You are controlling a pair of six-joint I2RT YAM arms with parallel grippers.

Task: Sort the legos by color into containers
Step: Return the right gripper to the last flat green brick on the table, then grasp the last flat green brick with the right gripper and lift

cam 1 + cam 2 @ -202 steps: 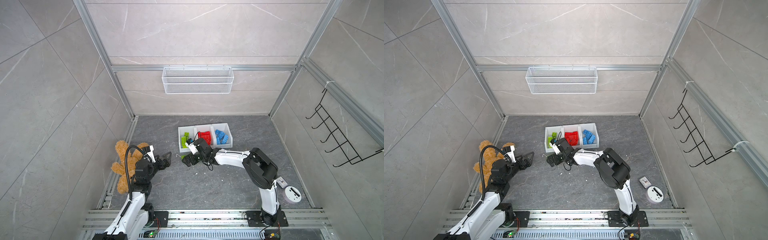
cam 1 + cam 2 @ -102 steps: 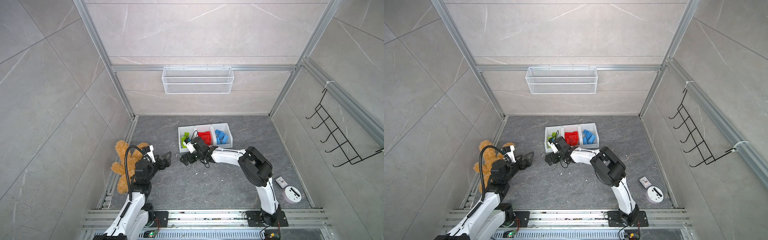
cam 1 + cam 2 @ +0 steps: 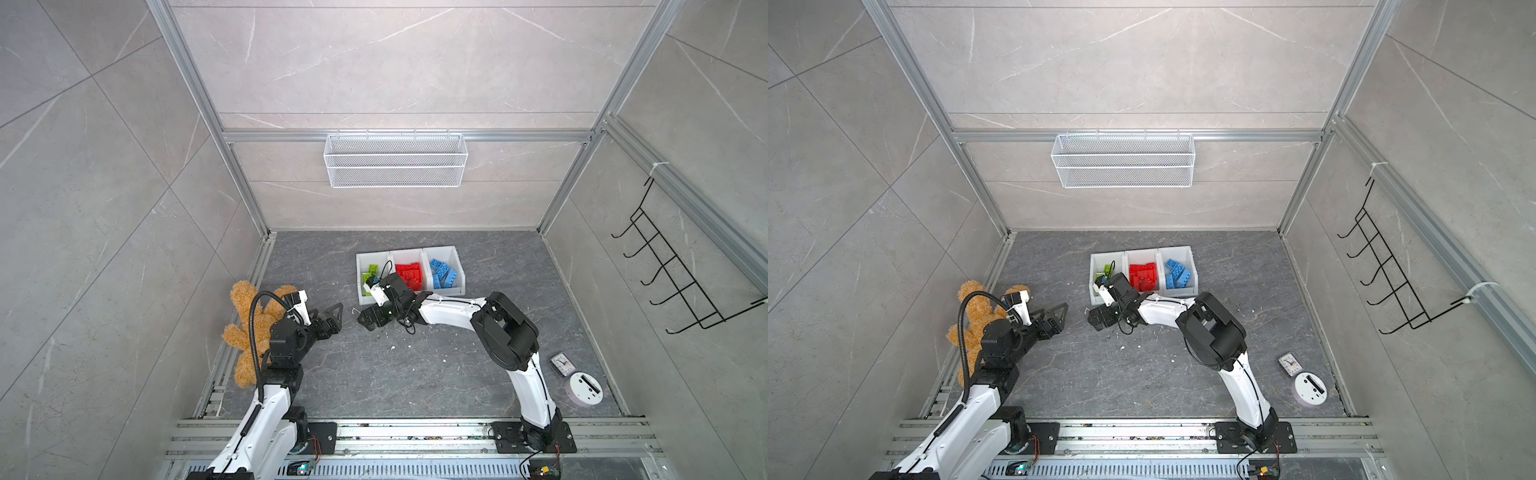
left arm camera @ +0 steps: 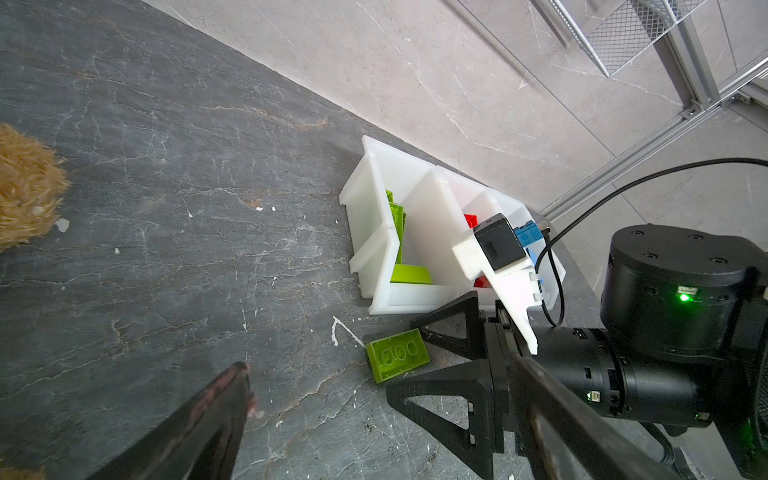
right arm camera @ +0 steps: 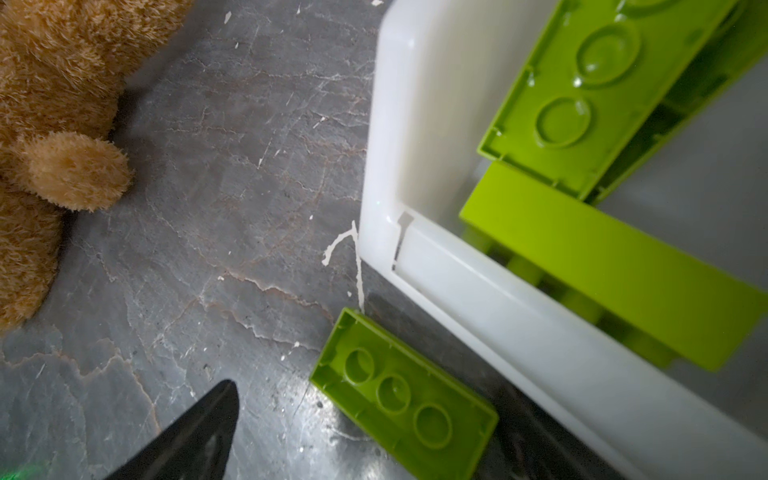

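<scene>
My right gripper (image 4: 409, 358) is wide open and low, one jaw on each side of the only loose brick (image 5: 405, 395) I see, not closed on it. This green brick lies studs-down on the floor, just before the lip of the green bin (image 5: 498, 299). I judge the next move so: close, lift over the lip, go forward a little, release. The lip is very near my inner jaw. Toward the plush (image 5: 54, 104) the floor is free. The left gripper (image 3: 335, 318) hovers open, apart. Farther, the red bin (image 3: 406, 252) and blue bin (image 3: 441, 249) hold their bricks.

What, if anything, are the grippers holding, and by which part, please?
Nothing is held. The right gripper stands with jaws open at a lime green brick lying on the floor, not closed on it; the left gripper is open and empty.
</scene>
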